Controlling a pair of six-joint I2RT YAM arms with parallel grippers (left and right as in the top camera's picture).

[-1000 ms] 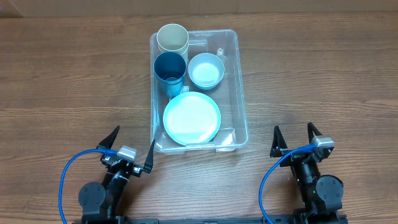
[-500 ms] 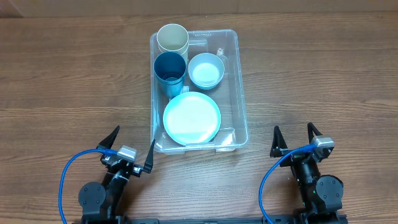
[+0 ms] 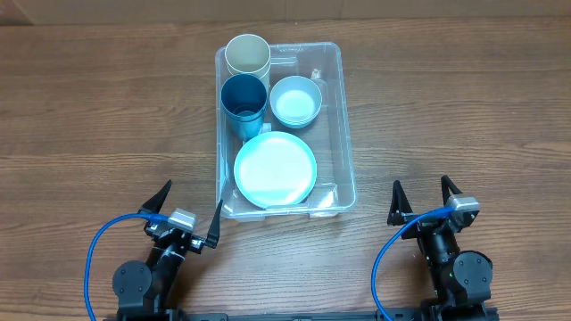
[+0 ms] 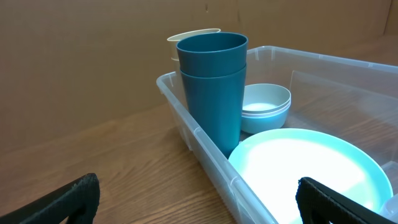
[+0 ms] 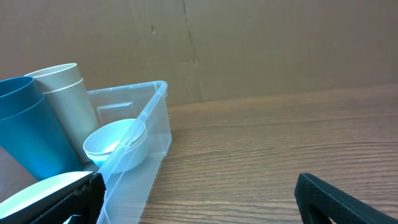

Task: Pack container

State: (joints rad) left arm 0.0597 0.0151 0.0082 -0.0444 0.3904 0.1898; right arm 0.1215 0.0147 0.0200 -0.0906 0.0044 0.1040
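Observation:
The clear plastic container (image 3: 344,134) stands on the wooden table, mid-frame. Inside it are a cream cup (image 3: 247,54), stacked dark teal cups (image 3: 244,98), pale blue bowls (image 3: 295,100) and a light turquoise plate (image 3: 275,168). My left gripper (image 3: 189,207) is open and empty just below the container's near-left corner. My right gripper (image 3: 421,198) is open and empty to the container's lower right. The left wrist view shows the teal cups (image 4: 212,87), bowls (image 4: 266,107), plate (image 4: 308,165) and the container's wall (image 4: 211,155). The right wrist view shows the container's corner (image 5: 149,115), cream cup (image 5: 65,102) and bowl (image 5: 118,146).
A brown cardboard wall (image 5: 249,43) stands behind the table. The wooden table (image 3: 464,98) stretches on both sides of the container. Blue cables (image 3: 98,250) loop beside each arm's base.

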